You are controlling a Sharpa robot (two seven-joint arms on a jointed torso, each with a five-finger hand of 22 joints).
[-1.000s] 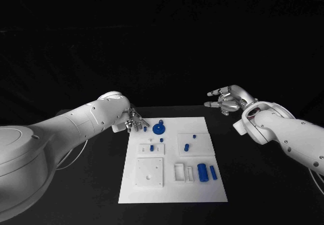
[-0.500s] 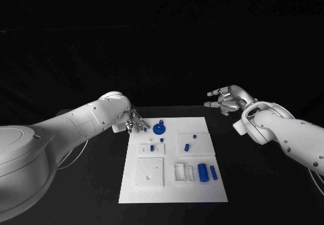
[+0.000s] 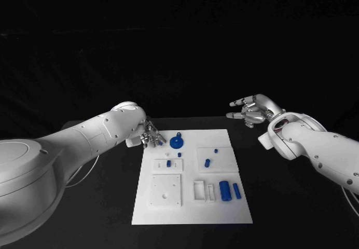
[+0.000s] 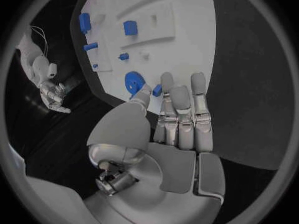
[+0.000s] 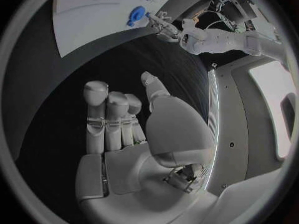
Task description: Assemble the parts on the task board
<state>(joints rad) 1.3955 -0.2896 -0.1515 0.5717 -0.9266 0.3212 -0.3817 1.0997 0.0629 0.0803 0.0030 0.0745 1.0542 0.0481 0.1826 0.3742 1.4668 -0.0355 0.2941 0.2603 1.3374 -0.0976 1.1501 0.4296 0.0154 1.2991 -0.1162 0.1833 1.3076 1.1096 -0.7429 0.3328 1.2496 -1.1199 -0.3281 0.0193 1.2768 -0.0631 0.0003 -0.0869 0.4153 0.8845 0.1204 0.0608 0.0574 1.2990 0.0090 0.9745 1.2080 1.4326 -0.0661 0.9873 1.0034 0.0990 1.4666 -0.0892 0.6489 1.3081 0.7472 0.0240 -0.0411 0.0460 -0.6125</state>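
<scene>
Fingertips (image 4: 165, 79) of my left hand (image 3: 150, 136) — lying side by side, reaching over the far-left corner of the task board (image 3: 187, 207), thumb tip next to a small blue piece (image 4: 157, 90) just beside the round blue part (image 3: 176, 142). Whether that piece is pinched or only touched, I cannot tell.

Right hand (image 3: 248, 112) — raised over bare table, well off the board's far-right corner, fingers loosely apart and holding nothing.

Board stock — a blue peg (image 3: 169, 163) standing in the small left block, a short blue piece (image 3: 206, 163) on the right plate, two blue cylinders (image 3: 224, 190) lying near the right edge, an open white slot (image 3: 199, 190) beside them, a square white plate (image 3: 165, 190) at near left.

Step in hand, as I judge it — picking up at the far-left corner. I would close thumb and fingertips squarely on the piece, confirm the hold in the left wrist view before lifting, and avoid nudging the round part.

Markings — no brand, label or legible writing on board or parts.
</scene>
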